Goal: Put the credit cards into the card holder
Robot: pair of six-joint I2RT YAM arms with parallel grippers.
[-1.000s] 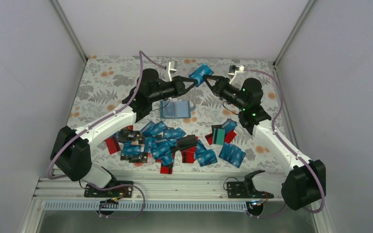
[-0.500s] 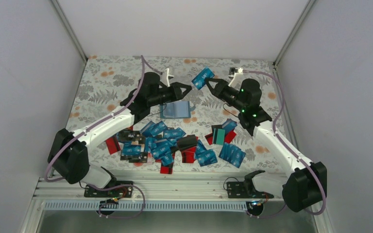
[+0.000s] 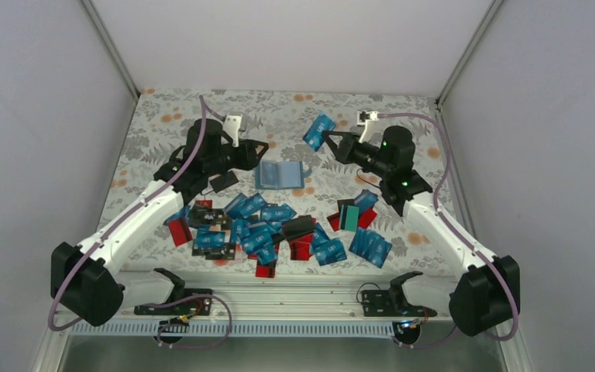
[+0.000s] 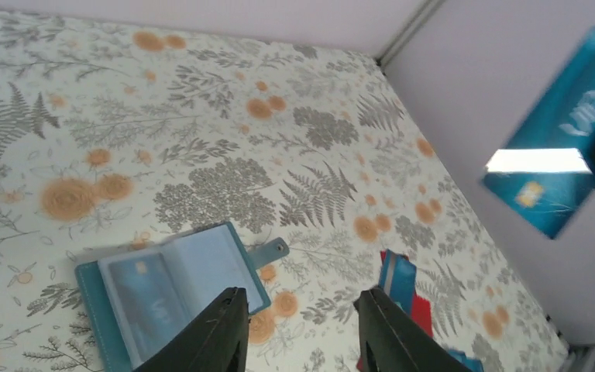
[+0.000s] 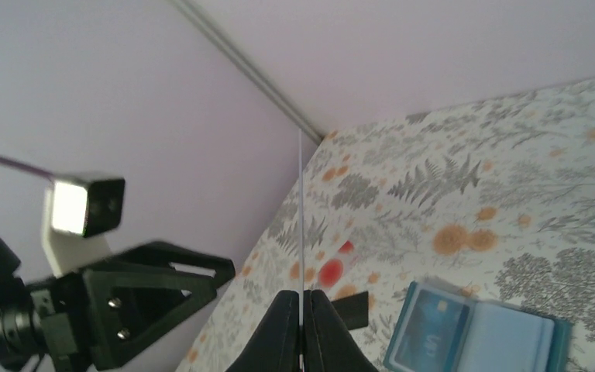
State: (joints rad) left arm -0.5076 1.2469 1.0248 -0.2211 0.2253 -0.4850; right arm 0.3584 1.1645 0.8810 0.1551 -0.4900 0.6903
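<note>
A bright blue credit card [image 3: 319, 131] hangs in the air above the far part of the table, with my right gripper [image 3: 331, 140] shut on its lower right edge. In the right wrist view that card [image 5: 300, 217] shows edge-on as a thin line between the shut fingers [image 5: 283, 329]. My left gripper [image 3: 261, 148] stands open and empty to the left of it, over the card holder's left end. The teal card holder [image 3: 280, 175] lies open on the cloth, a blue card in its left pocket [image 4: 149, 302]. Many more credit cards [image 3: 263, 231] lie heaped nearer the arms.
A loose black card [image 3: 223, 182] lies left of the holder. A smaller group with a teal-green card [image 3: 349, 217] and blue cards [image 3: 370, 246] lies at the right. White walls enclose the floral cloth [image 3: 170, 128] on three sides.
My left gripper let go of the blue card, opened, and drew back to the left. My right gripper kept the card and shifted it slightly left and lower.
</note>
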